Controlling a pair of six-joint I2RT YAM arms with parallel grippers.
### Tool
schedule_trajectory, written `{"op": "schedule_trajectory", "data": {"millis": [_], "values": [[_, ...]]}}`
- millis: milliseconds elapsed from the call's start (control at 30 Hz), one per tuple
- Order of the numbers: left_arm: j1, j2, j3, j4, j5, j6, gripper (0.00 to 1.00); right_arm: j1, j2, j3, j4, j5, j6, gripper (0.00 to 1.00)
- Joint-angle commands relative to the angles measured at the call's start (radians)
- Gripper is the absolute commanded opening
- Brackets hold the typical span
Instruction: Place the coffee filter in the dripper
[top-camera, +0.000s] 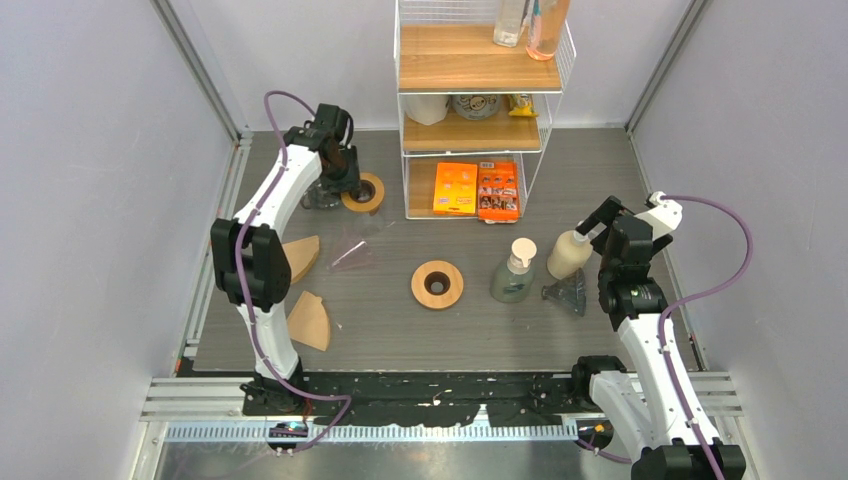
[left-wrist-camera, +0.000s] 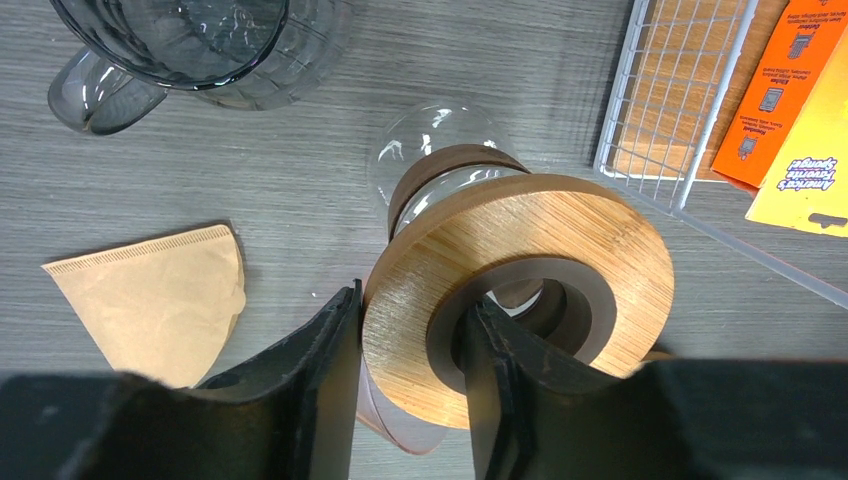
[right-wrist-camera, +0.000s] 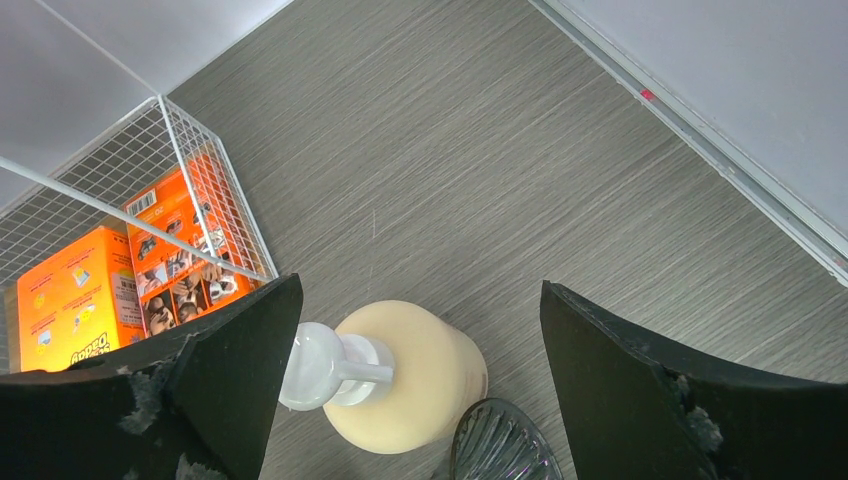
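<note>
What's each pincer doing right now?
Left pincer: astride the wooden dripper ring at its rim; grip cannot be told.
Right pincer: open, empty.

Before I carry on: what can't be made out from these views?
Left wrist view: whether the left pincer clamps the wooden ring or only straddles its rim; its fingers cover the contact.
Top view: the left arm hides that grip.
Right wrist view: ribbed glass piece, cut off by the bottom edge.

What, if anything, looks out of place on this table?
A clear cone lies tipped on its side beside a filter. The left claw pinches a dripper by its wooden ring, one finger through the hole, so the ring sits tilted.
</note>
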Motion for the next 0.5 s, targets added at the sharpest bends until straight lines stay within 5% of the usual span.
{"op": "schedule_trajectory", "data": {"millis": [0,300,467], "values": [[0.001,-0.033,0.036,0.009,0.008,0.021,0.61,0.002,-0.002,0.042,0.040,-0.003,-0.007,0.95],[0.000,-0.165,-0.057,0.104,0.038,0.015,0.99,0.002,0.007,0.046,0.039,-0.019,-0.011,0.95],[-0.005,-0.341,-0.260,0.184,-0.007,-0.031,1.00,0.002,0.002,0.036,0.057,-0.026,-0.020,0.95]]}}
